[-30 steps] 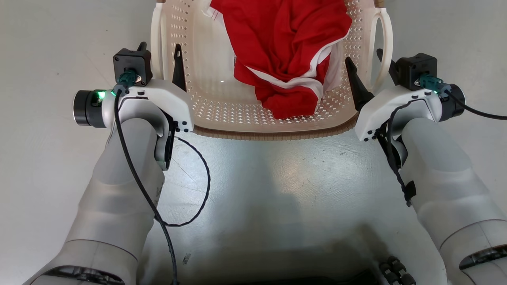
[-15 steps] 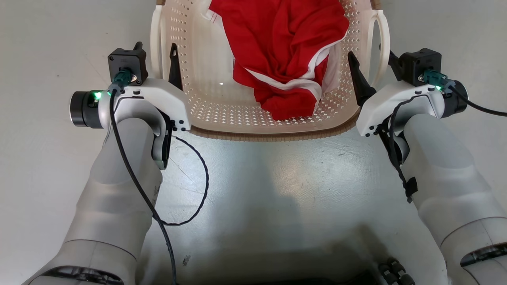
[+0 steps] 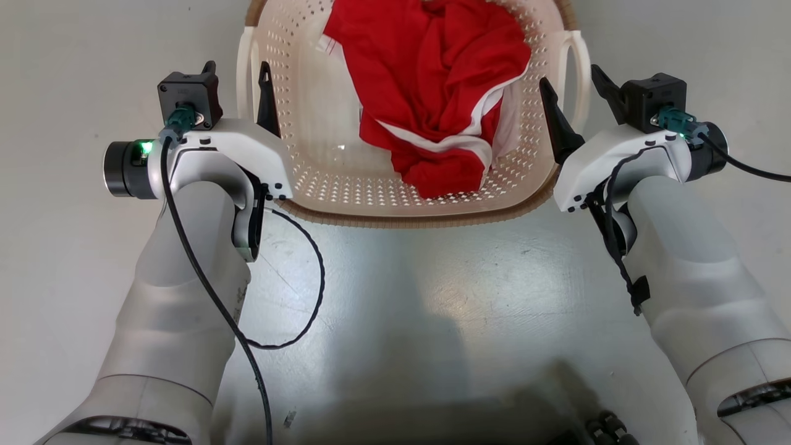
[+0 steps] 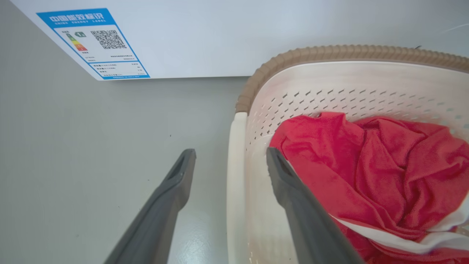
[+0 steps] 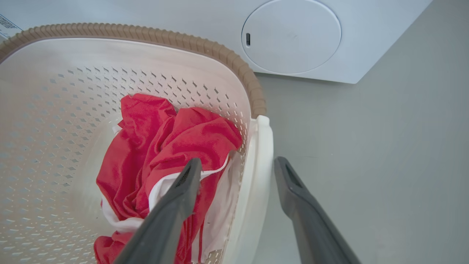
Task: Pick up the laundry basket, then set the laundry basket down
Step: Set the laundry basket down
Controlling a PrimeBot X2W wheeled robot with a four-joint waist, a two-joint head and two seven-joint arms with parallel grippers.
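Since a second ago the head camera has shifted, so the laundry basket point(image 3: 426, 216) sits a little lower and looks narrower in that view, with more of its far brown rim showing, and its right handle point(image 3: 571, 68) has drawn away from the right gripper's point(image 3: 568, 74) outer finger. Both pairs of jaws stand spread wide and pinch nothing. The left gripper point(image 3: 238, 65) straddles the basket's left handle point(image 3: 246, 93): the white loop runs up between its two fingers, the inner finger inside the perforated wall, the outer one over the grey floor point(image 3: 401, 296). The right gripper straddles the right handle likewise, with daylight on either side of the loop. A crumpled red garment point(image 3: 426, 80) with white trim lies in the basket, just inboard of each inner finger. Beyond the fingertips of both grippers stands a white washing machine point(image 4: 220, 36), carrying a blue energy label point(image 4: 93, 44).
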